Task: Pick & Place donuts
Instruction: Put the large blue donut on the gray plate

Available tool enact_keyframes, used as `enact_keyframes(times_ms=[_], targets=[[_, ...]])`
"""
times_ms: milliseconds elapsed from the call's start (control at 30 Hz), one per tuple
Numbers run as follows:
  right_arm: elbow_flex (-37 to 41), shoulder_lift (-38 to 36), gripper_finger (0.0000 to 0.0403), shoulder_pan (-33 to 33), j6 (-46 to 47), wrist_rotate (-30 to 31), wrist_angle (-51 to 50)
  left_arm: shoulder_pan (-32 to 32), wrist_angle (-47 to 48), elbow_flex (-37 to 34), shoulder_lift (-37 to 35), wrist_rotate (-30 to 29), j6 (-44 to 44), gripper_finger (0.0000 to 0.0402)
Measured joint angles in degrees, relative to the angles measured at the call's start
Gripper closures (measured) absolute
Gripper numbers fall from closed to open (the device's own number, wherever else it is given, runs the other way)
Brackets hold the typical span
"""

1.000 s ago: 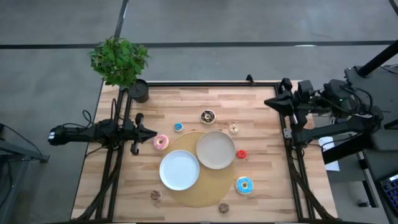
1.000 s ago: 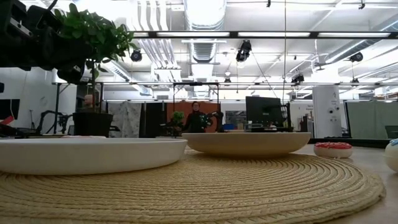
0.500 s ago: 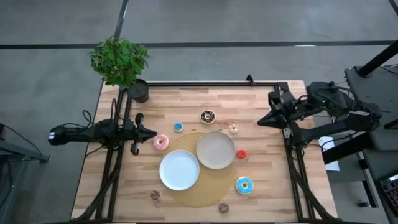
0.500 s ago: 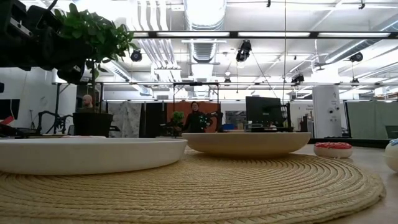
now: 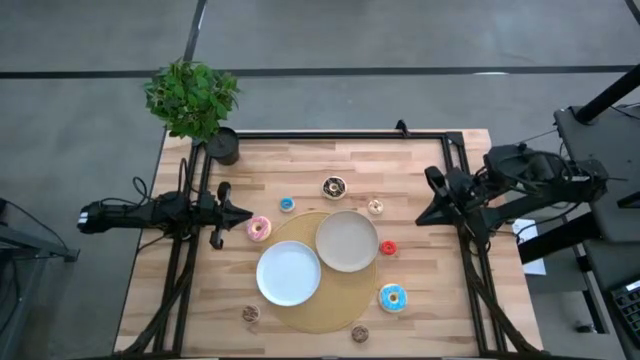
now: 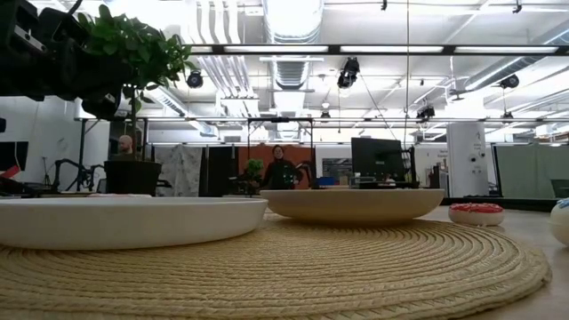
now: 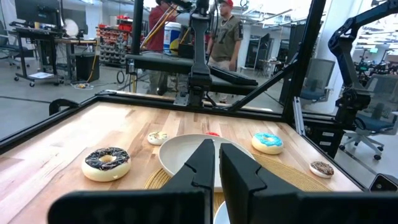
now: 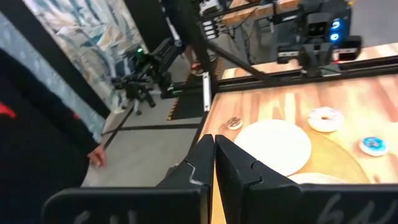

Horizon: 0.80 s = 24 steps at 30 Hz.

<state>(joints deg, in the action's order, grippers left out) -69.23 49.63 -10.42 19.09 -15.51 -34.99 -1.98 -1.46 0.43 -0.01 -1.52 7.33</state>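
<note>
While both claws clenched, empty: left gripper (image 5: 243,213) beside pink donut (image 5: 259,228), right gripper (image 5: 424,213) at table edge; donut could be knocked aside unless jaws opened.

No readable text, labels, brands or nos. in any view. Monitors and gear in the room behind: too small/blurred to read.
</note>
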Motion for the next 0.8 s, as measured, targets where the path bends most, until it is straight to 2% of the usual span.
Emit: enact_keyframes(times_ms=[367,800], targets=[[0.04,4.46,0.0394,-7.75,3.67,0.0,-2.49,0.0,0.0,-0.02,0.0,0.0,0.0,0.0402],[0.04,10.99,0.0394,-11.91,7.1,0.04,-9.02,0.01,0.02,-0.01,0.0,0.0,-0.01,0.0402]])
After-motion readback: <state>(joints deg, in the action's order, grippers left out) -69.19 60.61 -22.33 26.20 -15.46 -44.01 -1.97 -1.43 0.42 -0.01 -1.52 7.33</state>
